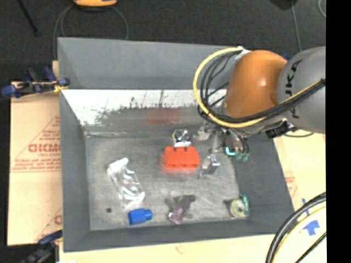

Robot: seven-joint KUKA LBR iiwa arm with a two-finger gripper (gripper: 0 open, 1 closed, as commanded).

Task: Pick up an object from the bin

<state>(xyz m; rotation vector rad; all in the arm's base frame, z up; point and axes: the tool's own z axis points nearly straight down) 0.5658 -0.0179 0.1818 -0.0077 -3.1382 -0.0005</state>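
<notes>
Bright glare whitens the back wall of the bin.

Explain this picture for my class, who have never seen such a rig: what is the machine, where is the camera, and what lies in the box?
The camera looks down from above, a little to one side, into a grey metal bin. The big grey shape with the orange cover and cables, reaching in from the right, is a robot arm; its job is to pick one thing out. At its end is the gripper, its grasping tool, low in the bin just right of an orange-red block. A small silver and black piece lies just behind that block. Further off lie a clear plastic piece, a blue cap, a purplish grey bit and a green and white round thing. Whether the gripper holds anything I cannot tell.
</notes>
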